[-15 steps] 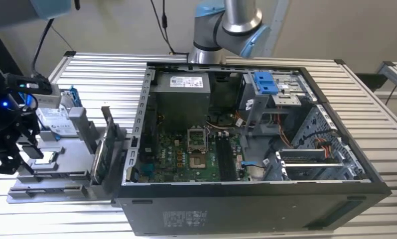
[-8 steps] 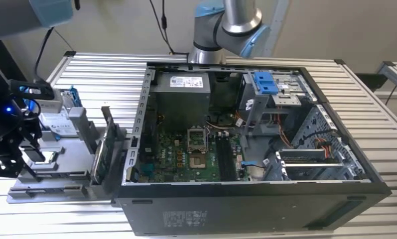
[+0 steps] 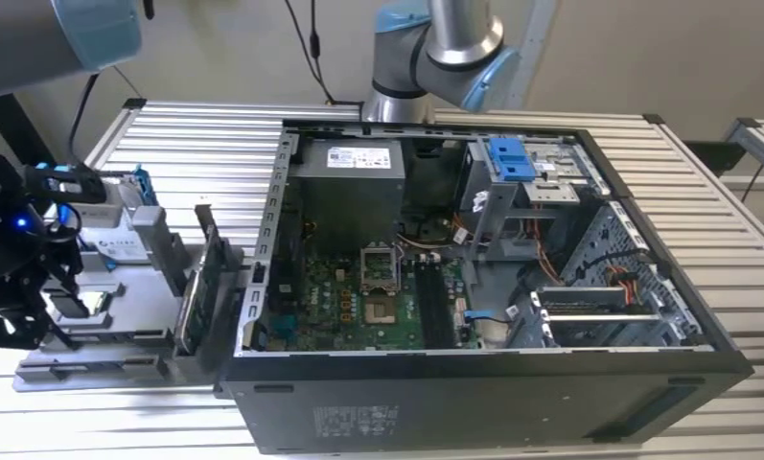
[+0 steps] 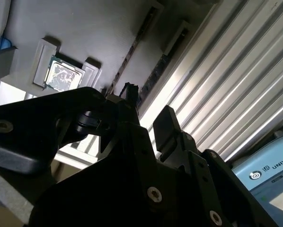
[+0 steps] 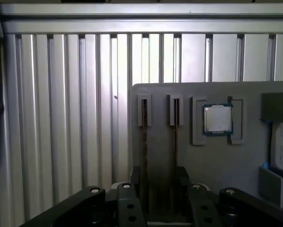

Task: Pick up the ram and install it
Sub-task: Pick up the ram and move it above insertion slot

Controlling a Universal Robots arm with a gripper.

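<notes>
Two slim dark ram sticks stand on edge in parallel slots of a grey parts holder (image 5: 217, 161): one ram stick (image 5: 144, 142) and a second ram stick (image 5: 174, 142). In the second wrist view they are thin dark lines, the ram (image 4: 132, 52) being the clearer one. My gripper (image 5: 159, 177) hovers over the near end of the sticks, open, with one finger (image 5: 135, 174) on each side of the outer stick and nothing held. The exterior view has the gripper (image 3: 17, 326) low over the holder at that view's left.
A processor chip (image 5: 217, 118) lies in a pocket beside the sticks. The open computer case (image 3: 484, 364) sits mid-table, its green motherboard (image 3: 343, 307) facing up. A hard drive with blue rails (image 3: 113, 244) and an upright card (image 3: 209, 278) stand on the holder. Ribbed metal table (image 5: 61, 118) all around.
</notes>
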